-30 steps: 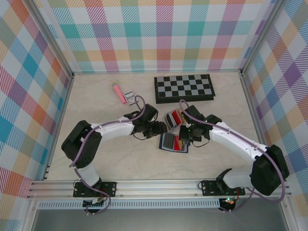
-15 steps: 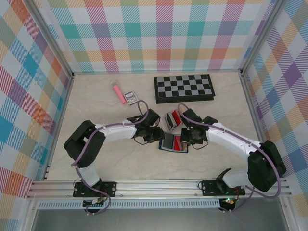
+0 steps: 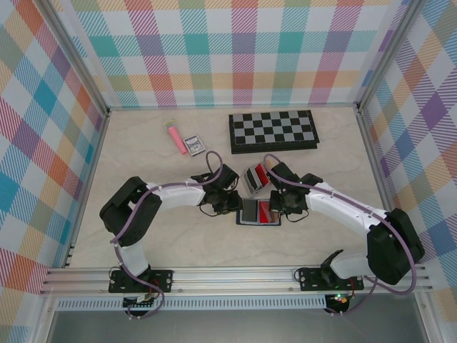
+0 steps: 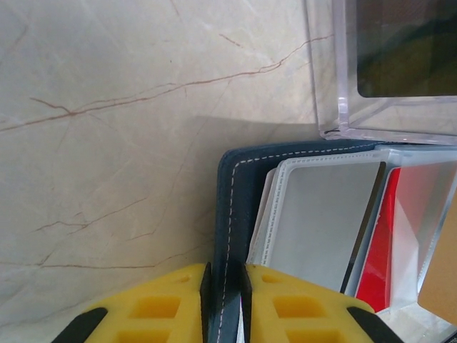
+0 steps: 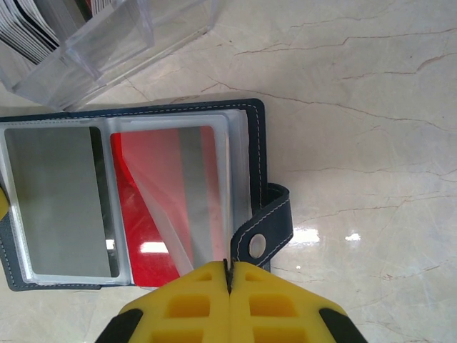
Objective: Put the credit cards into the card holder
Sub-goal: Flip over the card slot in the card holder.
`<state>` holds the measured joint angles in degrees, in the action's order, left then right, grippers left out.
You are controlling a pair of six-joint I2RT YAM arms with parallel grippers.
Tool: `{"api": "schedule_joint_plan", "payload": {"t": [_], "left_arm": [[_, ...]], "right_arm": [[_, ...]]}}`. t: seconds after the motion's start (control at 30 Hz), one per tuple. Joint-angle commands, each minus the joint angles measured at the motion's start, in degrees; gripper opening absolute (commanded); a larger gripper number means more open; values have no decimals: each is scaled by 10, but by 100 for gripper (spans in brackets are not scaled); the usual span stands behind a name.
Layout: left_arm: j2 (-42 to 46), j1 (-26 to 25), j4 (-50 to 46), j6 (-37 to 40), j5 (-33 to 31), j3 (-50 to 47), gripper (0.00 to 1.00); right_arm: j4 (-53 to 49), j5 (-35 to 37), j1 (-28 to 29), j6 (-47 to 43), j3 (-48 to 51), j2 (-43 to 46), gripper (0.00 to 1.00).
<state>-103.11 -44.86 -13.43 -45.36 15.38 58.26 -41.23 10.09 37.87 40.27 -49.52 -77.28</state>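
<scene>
Inventory, my own station.

1. My left gripper: yellow fingers clamped on the navy stitched edge of the card holder, with the leather pinched between them.
2. My right gripper: fingers pressed together, tips at the holder's opposite edge, just beside the snap-button tab. I cannot tell whether the rim of a clear sleeve is caught between them.
3. Card holder: lies open and flat on the marble-patterned table, between my two grippers.
4. Holder contents: a red card under clear plastic in the pocket nearer the tab, and a grey panel in the pocket beside it. I cannot tell whether the panel is a card or lining.
5. Clear card stand: just beyond the holder, with a stack of cards in it.
6. Chessboard: toward the back wall, well apart from the holder.
7. Pink tube and small printed box: side by side at the left rear.
</scene>
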Motion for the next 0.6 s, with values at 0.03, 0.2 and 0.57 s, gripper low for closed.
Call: {"api": "schedule_joint_plan", "payload": {"t": [0.03, 0.2, 0.57], "left_arm": [[-11, -7, -10, 6, 1, -2, 19], [-16, -8, -12, 7, 1, -2, 19], [-28, -10, -10, 6, 3, -3, 19]], "right_arm": [[-12, 17, 1, 0, 4, -7, 1], [-3, 19, 0, -12, 10, -10, 1], [55, -13, -1, -37, 34, -20, 2]]}}
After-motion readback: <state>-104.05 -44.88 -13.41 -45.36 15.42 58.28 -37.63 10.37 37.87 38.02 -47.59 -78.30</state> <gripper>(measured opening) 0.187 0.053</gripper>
